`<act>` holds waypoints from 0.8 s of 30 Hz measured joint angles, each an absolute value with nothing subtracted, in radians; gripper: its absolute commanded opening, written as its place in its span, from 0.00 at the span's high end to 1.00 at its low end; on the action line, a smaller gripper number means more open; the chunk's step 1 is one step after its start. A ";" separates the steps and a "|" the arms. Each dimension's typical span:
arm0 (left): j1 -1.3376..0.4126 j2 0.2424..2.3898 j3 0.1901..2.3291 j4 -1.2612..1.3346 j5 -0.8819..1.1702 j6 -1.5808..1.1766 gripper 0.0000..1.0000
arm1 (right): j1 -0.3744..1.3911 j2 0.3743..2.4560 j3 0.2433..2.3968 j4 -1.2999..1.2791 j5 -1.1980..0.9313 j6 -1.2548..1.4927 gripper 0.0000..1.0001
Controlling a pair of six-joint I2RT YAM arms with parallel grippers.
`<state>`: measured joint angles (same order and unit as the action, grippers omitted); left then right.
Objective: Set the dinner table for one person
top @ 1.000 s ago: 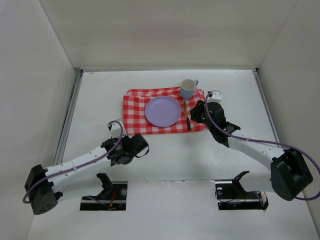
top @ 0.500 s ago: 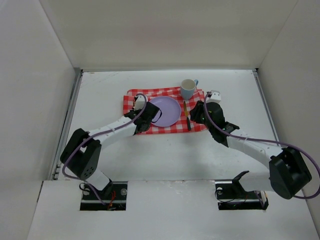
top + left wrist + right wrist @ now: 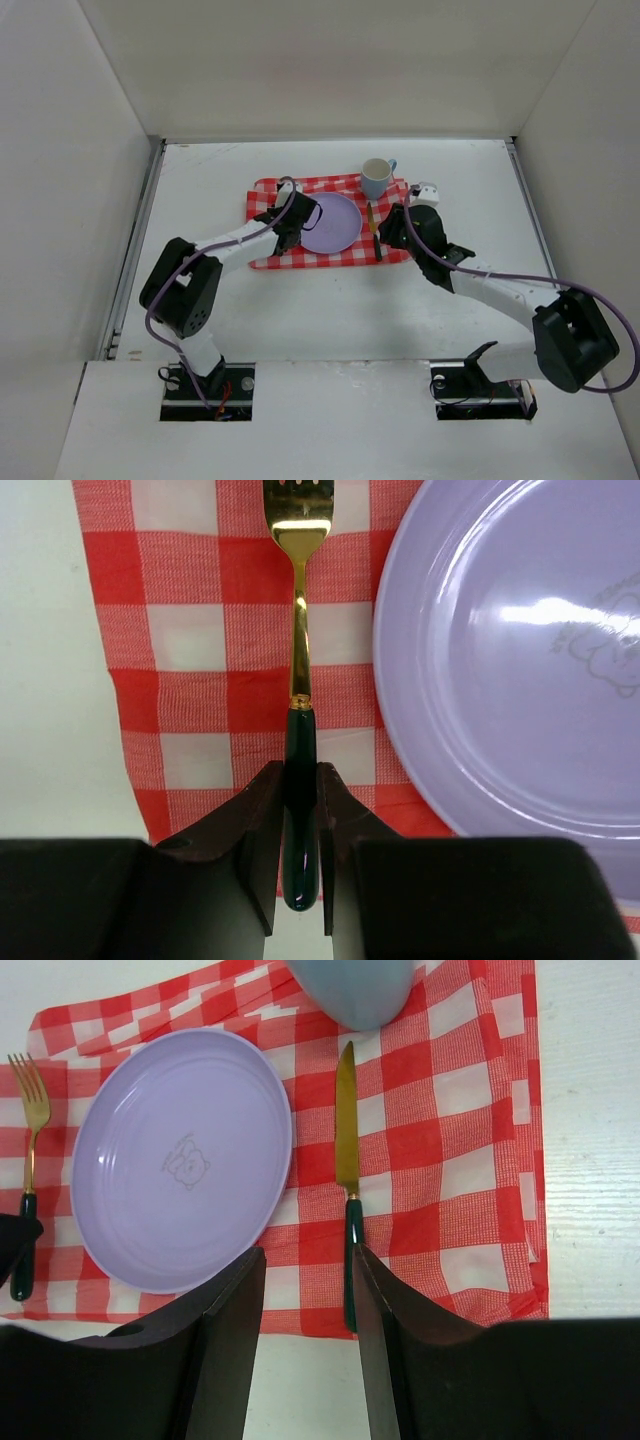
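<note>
**Ana:** While the left arm is stretching across the dinner table [image 3: 200,180], I'm watching its left gripper [image 3: 299,785] clamping onto the dark green handle of the fork [image 3: 298,630]. Are you getting that too?

**Ben:** I am. 2 fingers are pressing on that handle, 1 on each side, and the gold tines are pointing away from the arm. The fork is sitting over the red-and-white checked cloth [image 3: 450,1110], just beside the left rim of the lilac plate [image 3: 330,222] and not touching it. Whether it's resting on the cloth, I can't tell.

**Ana:** And what's happening on the right?

**Ben:** The right gripper [image 3: 307,1260] is sitting at the near edge of the cloth with its jaws standing apart, gripping nothing. The knife [image 3: 346,1130] is lying flat on the cloth just right of the plate. Its green handle is running in between the 2 fingers, close against the right-hand 1. I can't tell whether they're touching.

**Ana:** And the mug?

**Ben:** The pale blue mug [image 3: 376,178] is standing upright on the cloth's far edge, just beyond the knife's tip. The table itself is lying white and flat under everything, with tall white panels walling it in. The cloth is covering its middle, toward the far side.
</note>
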<state>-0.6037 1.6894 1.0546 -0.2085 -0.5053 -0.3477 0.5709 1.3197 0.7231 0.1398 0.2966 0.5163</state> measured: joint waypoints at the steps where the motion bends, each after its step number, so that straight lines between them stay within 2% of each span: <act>1: -0.600 1.698 1.061 -0.201 -0.500 -0.344 0.93 | 0.571 1.323 0.723 0.139 0.296 0.516 0.54; 13: -0.577 1.787 1.067 -0.178 -0.487 -0.338 0.90 | 0.584 1.329 0.723 0.140 0.295 0.513 0.53; 19: -0.567 1.803 1.067 -0.162 -0.486 -0.346 0.81 | 0.584 1.336 0.723 0.140 0.296 0.510 0.41; 24: -0.567 1.810 1.066 -0.161 -0.491 -0.373 0.73 | 0.584 1.336 0.723 0.140 0.296 0.508 0.35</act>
